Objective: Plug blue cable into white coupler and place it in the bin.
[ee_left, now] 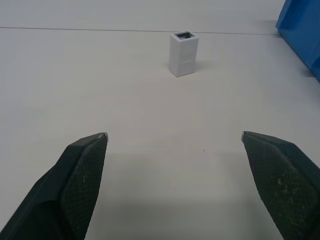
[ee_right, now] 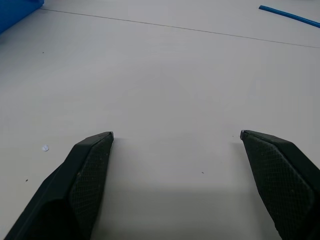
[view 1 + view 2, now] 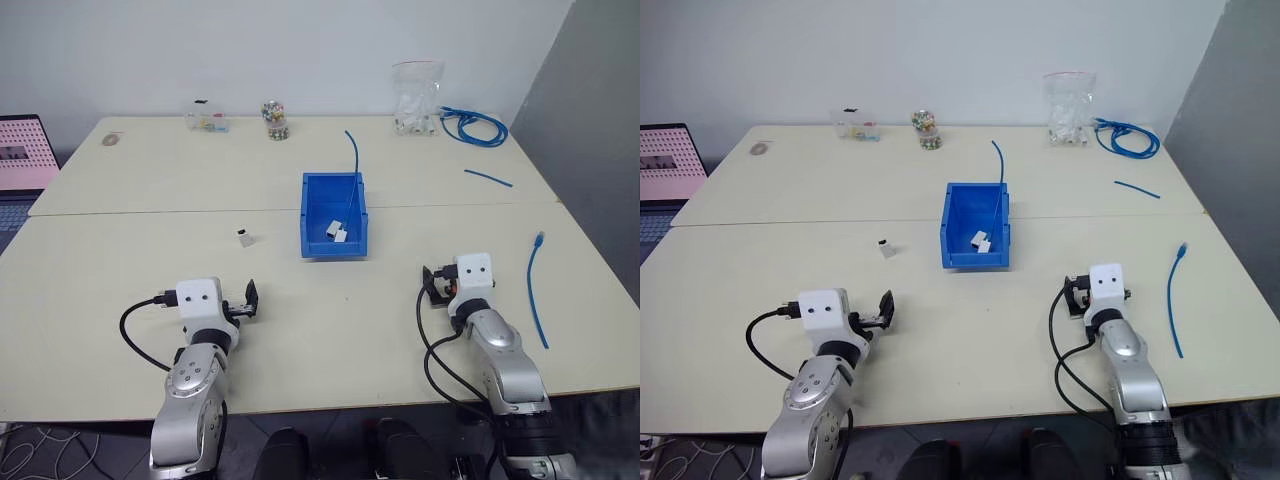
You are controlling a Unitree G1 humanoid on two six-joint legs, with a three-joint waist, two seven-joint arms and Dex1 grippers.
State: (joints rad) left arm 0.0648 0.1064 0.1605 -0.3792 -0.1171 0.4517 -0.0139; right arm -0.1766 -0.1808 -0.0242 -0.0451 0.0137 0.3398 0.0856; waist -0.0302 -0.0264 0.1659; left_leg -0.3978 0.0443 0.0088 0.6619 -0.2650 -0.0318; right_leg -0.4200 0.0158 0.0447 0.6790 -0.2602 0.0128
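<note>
The white coupler [image 1: 183, 53] stands upright on the table with its dark socket facing up, left of the blue bin [image 3: 312, 215]. My left gripper [image 1: 174, 136] is open, low over the table, pointing at the coupler from a short way in front of it. The blue cable [image 3: 537, 290] lies slightly curved near the table's right edge, its plug at the far end. Left of that cable, near the front edge, my right gripper [image 2: 176, 135] is open over bare table with nothing between its fingers.
Inside the bin lie small white parts [image 3: 336, 231], and a thin blue cable [image 3: 352, 150] rises over its back wall. At the back right are a clear bag [image 3: 416, 100], a coiled blue bundle [image 3: 475, 127] and a short straight blue piece [image 3: 488, 178]. Small containers [image 3: 275, 120] stand at the back.
</note>
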